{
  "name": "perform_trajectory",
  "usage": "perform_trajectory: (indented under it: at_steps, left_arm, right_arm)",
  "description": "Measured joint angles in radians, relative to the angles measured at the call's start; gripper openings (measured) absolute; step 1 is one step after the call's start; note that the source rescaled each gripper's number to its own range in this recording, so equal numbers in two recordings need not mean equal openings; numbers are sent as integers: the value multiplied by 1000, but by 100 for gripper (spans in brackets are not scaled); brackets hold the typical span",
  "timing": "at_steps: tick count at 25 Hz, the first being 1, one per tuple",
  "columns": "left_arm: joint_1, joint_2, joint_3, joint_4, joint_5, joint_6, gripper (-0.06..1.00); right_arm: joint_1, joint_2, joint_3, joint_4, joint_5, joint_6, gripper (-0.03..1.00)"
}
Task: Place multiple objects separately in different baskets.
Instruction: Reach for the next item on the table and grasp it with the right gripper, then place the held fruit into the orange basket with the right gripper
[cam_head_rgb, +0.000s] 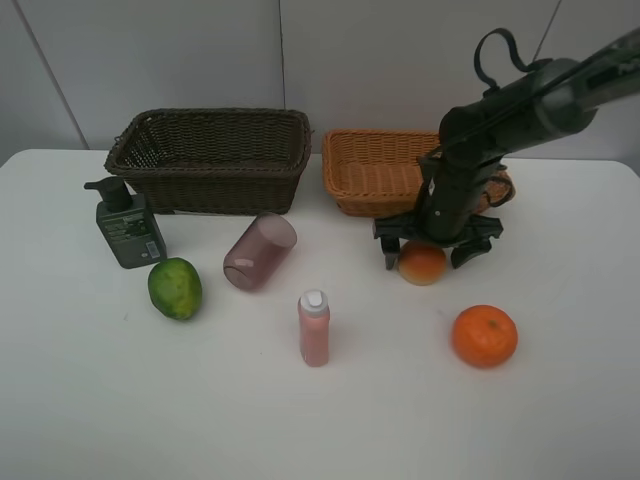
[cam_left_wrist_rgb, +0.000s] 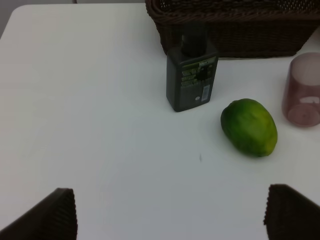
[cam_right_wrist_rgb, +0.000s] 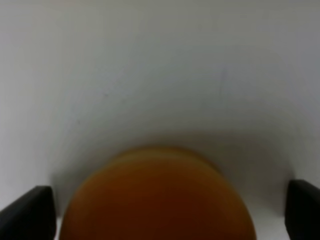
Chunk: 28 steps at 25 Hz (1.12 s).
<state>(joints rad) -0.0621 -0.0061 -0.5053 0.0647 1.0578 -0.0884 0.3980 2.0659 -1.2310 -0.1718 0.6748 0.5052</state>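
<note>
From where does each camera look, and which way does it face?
Exterior high: mounted high, looks down on the table; shows the right arm and open right claw around the red-yellow fruit.
Left wrist: low over the table, faces the pump bottle and green fruit; open left claw tips show.
Right wrist: close above the red-yellow fruit, right claw tips beside it.
Shared by exterior high and left wrist: bottle, green fruit.

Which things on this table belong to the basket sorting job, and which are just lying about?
Belong to the job: dark brown basket, orange-tan basket, pump bottle, purple cup, pink bottle, green fruit, orange, red-yellow fruit.

Lying about: nothing visible; only the white table remains.
</note>
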Motion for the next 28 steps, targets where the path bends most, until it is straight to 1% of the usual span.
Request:
perform_trajectory:
  at_steps: [4, 6, 7, 8, 9, 11, 28]
  left_arm:
    - [0, 0, 0, 0, 0, 0, 94]
    - [0, 0, 0, 0, 0, 0, 94]
    - [0, 0, 0, 0, 0, 0, 94]
    - [0, 0, 0, 0, 0, 0, 94]
    - [0, 0, 0, 0, 0, 0, 94]
    - [0, 0, 0, 0, 0, 0, 94]
    - [0, 0, 0, 0, 0, 0, 94]
  right_arm:
    - [0, 12, 0, -1, 2, 0, 100]
    - [0, 13, 0, -4, 2, 0, 96]
    - [0, 13, 0, -9, 3, 0, 90]
    - [0, 13, 0, -12, 3, 0, 81]
    - [0, 13, 0, -15, 2, 0, 70]
    - [0, 13, 0, -18, 2, 0, 44]
    - [0, 13, 0, -18, -1, 0, 45]
